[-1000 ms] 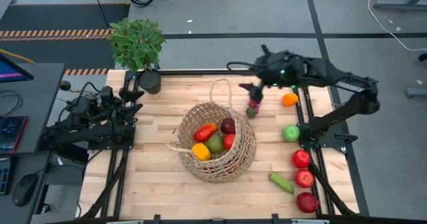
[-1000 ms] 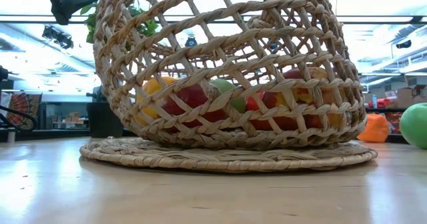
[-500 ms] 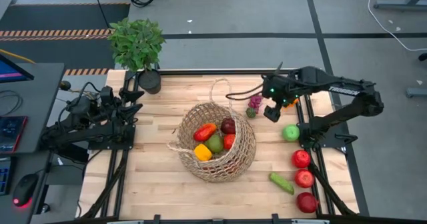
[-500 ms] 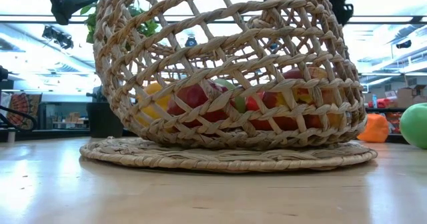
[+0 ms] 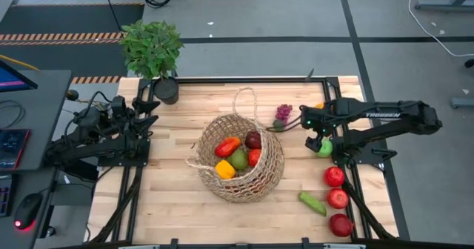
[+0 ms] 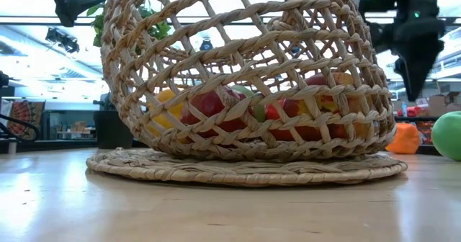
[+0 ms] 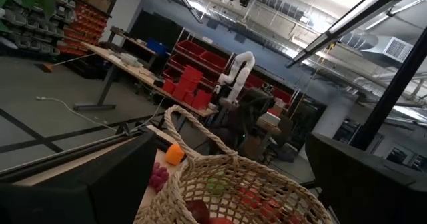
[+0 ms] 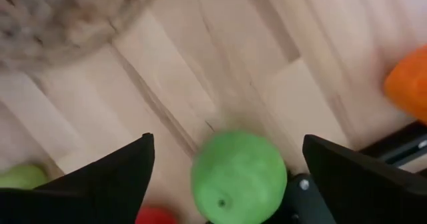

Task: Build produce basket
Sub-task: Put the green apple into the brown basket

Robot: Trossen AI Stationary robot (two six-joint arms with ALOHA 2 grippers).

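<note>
The wooden desk (image 5: 170, 197) carried the wicker basket (image 5: 241, 160) at its middle, with a red pepper, a pear and apples inside. The left tool (image 5: 148, 108) waited open at the desk's left edge. The right tool (image 5: 317, 140) hung open just above the green apple (image 8: 239, 177) near the right edge. Purple grapes (image 5: 283, 114) lay between basket and apple.

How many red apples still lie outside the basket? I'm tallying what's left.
3, in a line at the table's right edge: one, one, one nearest the front. Others may hide behind the right arm.
</note>
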